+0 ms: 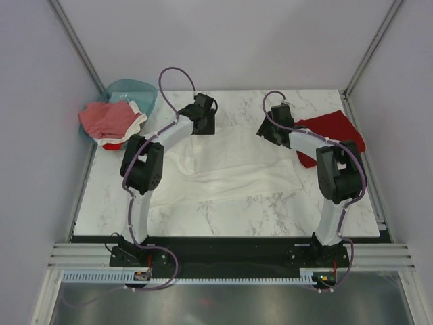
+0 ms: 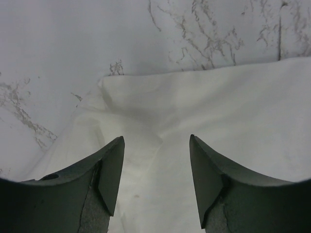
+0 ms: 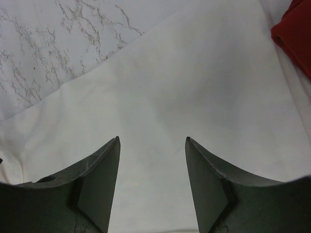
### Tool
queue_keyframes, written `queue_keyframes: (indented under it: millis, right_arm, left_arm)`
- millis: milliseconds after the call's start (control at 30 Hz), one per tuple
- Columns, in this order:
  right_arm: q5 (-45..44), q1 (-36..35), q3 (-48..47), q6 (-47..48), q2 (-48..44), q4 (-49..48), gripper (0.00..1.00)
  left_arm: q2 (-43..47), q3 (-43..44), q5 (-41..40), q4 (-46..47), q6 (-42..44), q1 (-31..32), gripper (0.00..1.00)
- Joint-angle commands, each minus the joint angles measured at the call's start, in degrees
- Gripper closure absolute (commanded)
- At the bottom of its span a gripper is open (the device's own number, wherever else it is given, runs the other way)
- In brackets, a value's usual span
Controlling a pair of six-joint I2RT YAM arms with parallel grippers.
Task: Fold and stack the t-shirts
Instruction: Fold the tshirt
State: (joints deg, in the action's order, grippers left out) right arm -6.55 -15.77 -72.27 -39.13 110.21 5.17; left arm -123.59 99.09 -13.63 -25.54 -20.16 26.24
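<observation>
Far left, at the back corner, the teal basket (image 1: 135,90) sits with a heap of pinkish-red and white t-shirts (image 1: 108,119) spilling over its near rim onto the counter (image 1: 223,217). Nothing from that pile reaches the middle.

Moving in, the left gripper (image 2: 156,137) hangs low over the far left part of the large white t-shirt (image 1: 223,172), its jaws moderately wide and nothing pinched between them. The wrist view shows a folded corner of white cloth just ahead of the fingertips, with bare marble beyond it.

That white shirt lies spread flat mid-counter, its long axis running left to right. I cannot tell which way the collar points, and no print shows.

Over its far right part, the right gripper (image 3: 152,138) hovers with jaws parted about as far, empty, smooth cloth beneath.

Far right, the dark red t-shirt (image 1: 338,127) lies just beside the white shirt's edge, partly hidden behind the right arm.
</observation>
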Motion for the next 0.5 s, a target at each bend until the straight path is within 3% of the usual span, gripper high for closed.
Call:
queue_keyframes:
  millis: [0, 300, 400, 467]
  right_arm:
    - [-1.1, 0.3, -1.74, 0.38, -1.14, -0.69, 0.36]
    - [0.13, 1.27, -0.51, -0.42, -1.93, -0.77, 0.36]
    - [0.31, 1.44, -0.24, -0.5, -2.2, -0.95, 0.36]
    - [0.22, 1.62, -0.24, -0.59, -2.11, -0.86, 0.36]
  left_arm:
    - [-2.26, 3.83, -4.21, -5.3, 4.08, 0.21, 0.36]
    - [-7.63, 8.22, -5.0, -8.12, 4.96, 0.39, 0.43]
    - [-8.95, 9.89, -5.18, -9.09, 5.4, 0.3, 0.53]
    - [-8.95, 10.77, -6.05, -9.87, 5.31, 0.3, 0.75]
